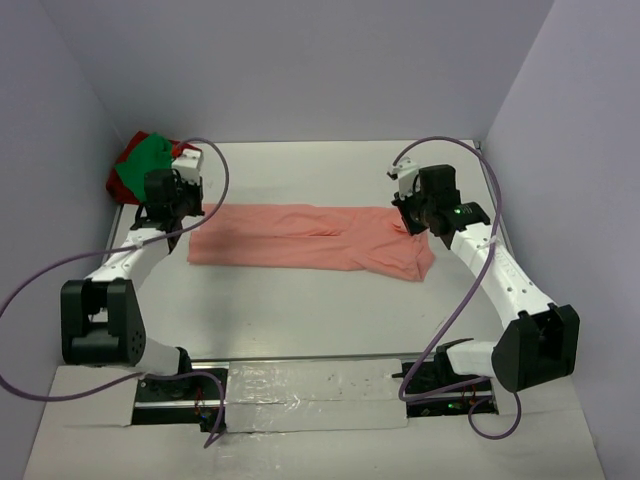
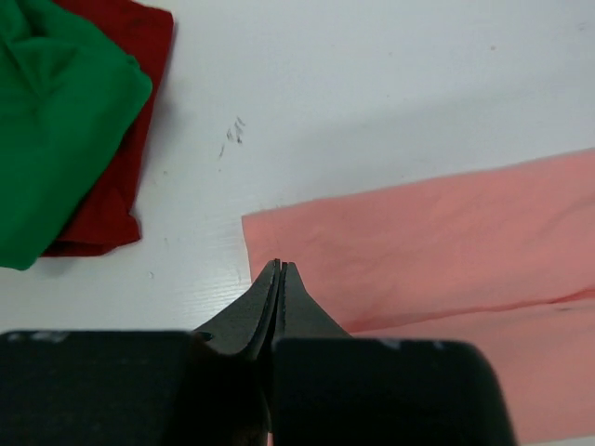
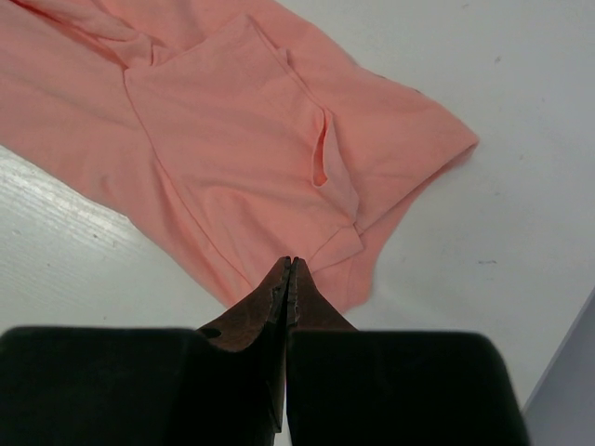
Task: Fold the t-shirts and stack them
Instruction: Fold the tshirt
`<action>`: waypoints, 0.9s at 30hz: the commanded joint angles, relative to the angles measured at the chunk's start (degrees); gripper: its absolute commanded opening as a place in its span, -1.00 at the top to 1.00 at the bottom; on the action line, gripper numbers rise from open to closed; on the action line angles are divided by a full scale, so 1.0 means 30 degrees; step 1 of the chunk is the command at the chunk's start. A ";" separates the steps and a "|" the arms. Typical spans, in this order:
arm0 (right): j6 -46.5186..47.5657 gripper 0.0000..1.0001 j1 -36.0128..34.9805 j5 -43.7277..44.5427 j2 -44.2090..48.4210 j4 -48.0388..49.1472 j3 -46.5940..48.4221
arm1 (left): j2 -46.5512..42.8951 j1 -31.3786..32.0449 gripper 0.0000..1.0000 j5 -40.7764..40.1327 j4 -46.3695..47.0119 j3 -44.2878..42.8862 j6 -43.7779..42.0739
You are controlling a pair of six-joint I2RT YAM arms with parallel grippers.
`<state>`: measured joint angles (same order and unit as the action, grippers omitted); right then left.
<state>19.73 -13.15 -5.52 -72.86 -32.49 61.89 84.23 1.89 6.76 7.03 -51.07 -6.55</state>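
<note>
Top external view: the salmon-pink t-shirt (image 1: 310, 238) spans lengthwise from left gripper (image 2: 280, 269) to right gripper (image 3: 288, 265). Each hangs clenched over its nearer end, no cloth visibly pinched.

The white counter (image 1: 300, 310) carries the salmon-pink t-shirt (image 1: 310, 235) flat across its middle, folded into a long band running left to right. Off in the far left corner lies the dark red t-shirt (image 2: 112, 200), bunched up, with the green t-shirt (image 2: 56, 111) heaped on top, near the pink one.
</note>
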 commanded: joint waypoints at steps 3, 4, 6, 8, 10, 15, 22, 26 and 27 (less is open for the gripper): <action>-0.0394 1.00 -0.0013 -0.0036 0.0263 0.0489 -0.0297 | -0.1941 0.0044 1.00 0.1845 -0.2397 -0.0876 -0.0044; -0.0394 1.00 -0.0041 0.0052 0.0350 0.0575 -0.0355 | -0.1971 0.0044 1.00 0.2369 -0.3358 -0.1080 0.0013; -0.0335 1.00 -0.0042 0.0198 0.0439 0.0605 -0.0385 | -0.1593 0.0073 1.00 0.2608 -0.5529 -0.1813 -0.0337; -0.0364 1.00 -0.0013 0.0229 0.0439 0.0606 -0.0327 | -0.0919 0.0044 1.00 0.2753 -0.7195 -0.2223 -0.0512; -0.0364 1.00 -0.0013 0.0228 0.0352 0.0547 -0.0210 | -0.0568 0.0044 1.00 0.2697 -0.7731 -0.2109 -0.0717; -0.0365 1.00 0.0017 0.0287 0.0146 0.0518 -0.0063 | 0.0400 0.0044 1.00 0.2988 -0.9281 -0.2459 -0.1128; -0.0335 1.00 -0.0012 0.0609 0.0087 0.0518 -0.0034 | 0.1601 0.0044 1.00 0.3663 -1.1072 -0.3279 -0.1509; -0.0364 1.00 -0.0012 0.0638 0.0117 0.0576 -0.0063 | 0.2040 0.0015 1.00 0.3194 -1.0428 -0.3045 -0.1685; -0.0393 1.00 -0.0012 0.0638 0.0088 0.0547 -0.0063 | 0.2245 0.0043 0.99 0.3107 -1.0370 -0.3074 -0.1772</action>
<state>19.09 -13.15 -4.27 -72.88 -32.47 61.32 89.62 1.91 15.49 -23.55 -57.74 -10.61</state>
